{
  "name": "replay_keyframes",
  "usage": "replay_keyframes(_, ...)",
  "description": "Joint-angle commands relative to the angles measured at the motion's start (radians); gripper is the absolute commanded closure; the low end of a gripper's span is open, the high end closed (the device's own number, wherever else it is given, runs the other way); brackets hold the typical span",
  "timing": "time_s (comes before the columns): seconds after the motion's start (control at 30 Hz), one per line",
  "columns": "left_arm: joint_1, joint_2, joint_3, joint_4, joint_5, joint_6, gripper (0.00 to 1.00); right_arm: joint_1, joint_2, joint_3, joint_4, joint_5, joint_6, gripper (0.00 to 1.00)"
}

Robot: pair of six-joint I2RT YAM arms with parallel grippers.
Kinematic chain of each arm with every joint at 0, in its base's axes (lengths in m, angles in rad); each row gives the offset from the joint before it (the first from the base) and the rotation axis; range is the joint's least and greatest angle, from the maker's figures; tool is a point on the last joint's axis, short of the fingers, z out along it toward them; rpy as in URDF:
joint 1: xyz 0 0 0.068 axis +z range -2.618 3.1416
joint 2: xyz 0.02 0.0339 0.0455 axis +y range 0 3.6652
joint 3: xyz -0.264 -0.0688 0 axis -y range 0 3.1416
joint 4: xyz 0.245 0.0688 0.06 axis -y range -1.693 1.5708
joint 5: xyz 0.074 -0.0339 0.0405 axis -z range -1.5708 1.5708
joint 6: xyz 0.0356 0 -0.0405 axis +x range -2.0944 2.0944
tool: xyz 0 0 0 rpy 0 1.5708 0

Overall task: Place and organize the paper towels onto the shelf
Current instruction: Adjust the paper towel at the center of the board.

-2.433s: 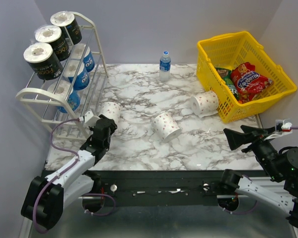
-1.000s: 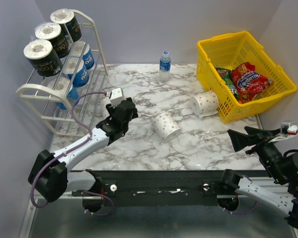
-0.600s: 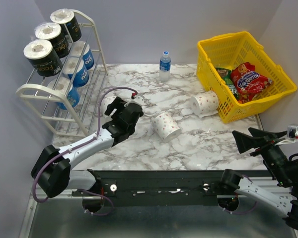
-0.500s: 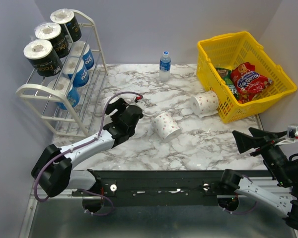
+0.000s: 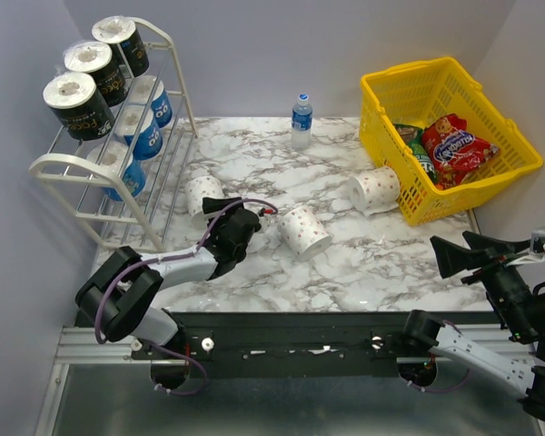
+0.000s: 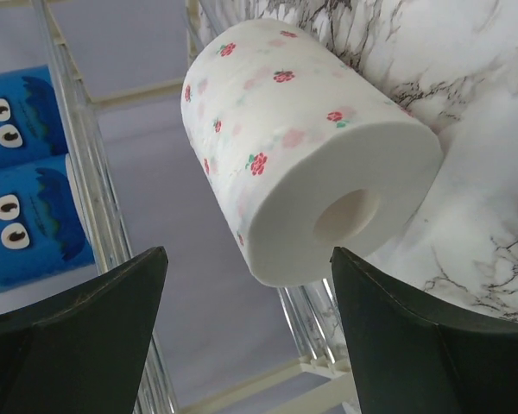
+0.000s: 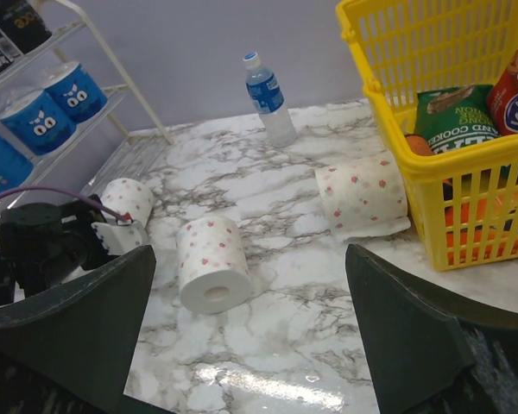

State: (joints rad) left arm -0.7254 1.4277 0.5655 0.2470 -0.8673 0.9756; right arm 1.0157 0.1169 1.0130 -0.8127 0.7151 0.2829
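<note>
From above, we see our left tool [image 5: 214, 209] just beside a dotted roll [image 5: 200, 193] lying on the table [image 5: 345, 263] at the shelf [image 5: 91, 173] foot. At the left wrist, its fingers spread wide, and the roll ahead isn't gripped. At the right wrist, our right tool [image 7: 250, 254] gapes empty, well away from the shelf.

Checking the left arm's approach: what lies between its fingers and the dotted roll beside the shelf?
Nothing: the left wrist view shows the left gripper open, the dotted roll straight ahead, no object between. The shelf stands behind it.
</note>
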Motion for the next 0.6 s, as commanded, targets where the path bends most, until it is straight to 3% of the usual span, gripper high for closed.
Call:
replay_keyframes(0.0,0.009,0.039,0.004,0.092,0.045,0.037,0.12,0.006,0.013,0.004,0.006,0.034,-0.025,0.0)
replay_keyframes(0.17,0.032,0.1,0.02,0.107,0.073,0.006,0.16,0.006,0.02,-0.008,0.033,0.032,-0.033,0.0)
replay_keyframes(0.57,0.092,0.158,0.043,0.276,0.007,0.115,0.23,0.007,0.006,-0.008,0.027,0.041,-0.044,0.0)
